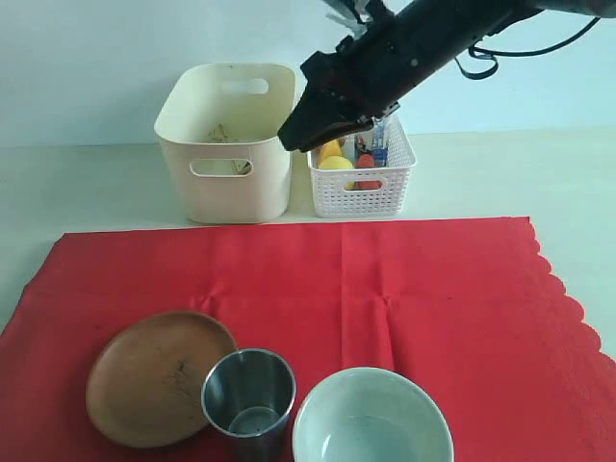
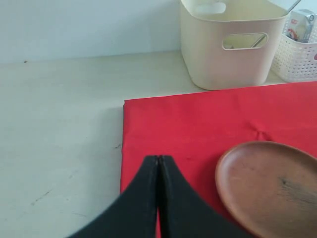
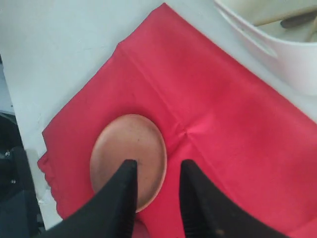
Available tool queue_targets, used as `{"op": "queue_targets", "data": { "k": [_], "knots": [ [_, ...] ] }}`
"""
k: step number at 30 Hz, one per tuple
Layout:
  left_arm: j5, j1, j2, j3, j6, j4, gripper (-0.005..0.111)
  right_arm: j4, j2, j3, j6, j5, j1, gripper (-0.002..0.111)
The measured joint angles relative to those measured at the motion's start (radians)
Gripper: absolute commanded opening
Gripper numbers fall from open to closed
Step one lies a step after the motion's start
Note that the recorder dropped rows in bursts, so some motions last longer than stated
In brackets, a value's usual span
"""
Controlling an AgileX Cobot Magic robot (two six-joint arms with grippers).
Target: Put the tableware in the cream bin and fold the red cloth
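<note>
Right end effector [image 3: 157, 162], jaws part-open and empty, hangs high, aimed toward the wooden plate [image 3: 128, 158]. Probably best to lower onto its rim, pinching clear of the red cloth [image 3: 223, 124].

My right arm [image 1: 423, 38] is boxy matte black, with a thin black cable [image 1: 476, 64] looping off it. The left gripper [image 2: 158, 158] and right gripper [image 3: 156, 166] both have smooth black fingers tapering to blunt tips.

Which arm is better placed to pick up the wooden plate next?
Probably left: the left tool, shut, hangs in the air beside the wooden plate on the red cloth; the right tool is up by the cream bin.
</note>
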Motion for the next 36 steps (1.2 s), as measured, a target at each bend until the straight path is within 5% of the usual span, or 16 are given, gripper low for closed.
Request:
{"op": "queue_targets", "data": {
  "k": [26,33,36],
  "knots": [
    [0.000,0.000,0.000,0.000,0.000,0.000,0.000,-0.031,0.031,-0.012,-0.009,0.004,0.082,0.029],
    [0.000,0.000,0.000,0.000,0.000,0.000,0.000,-0.236,-0.082,-0.035,0.130,0.002,0.082,0.002],
    [0.000,0.000,0.000,0.000,0.000,0.000,0.000,-0.289,-0.145,-0.027,0.177,0.002,0.082,0.000]
  ]
}}
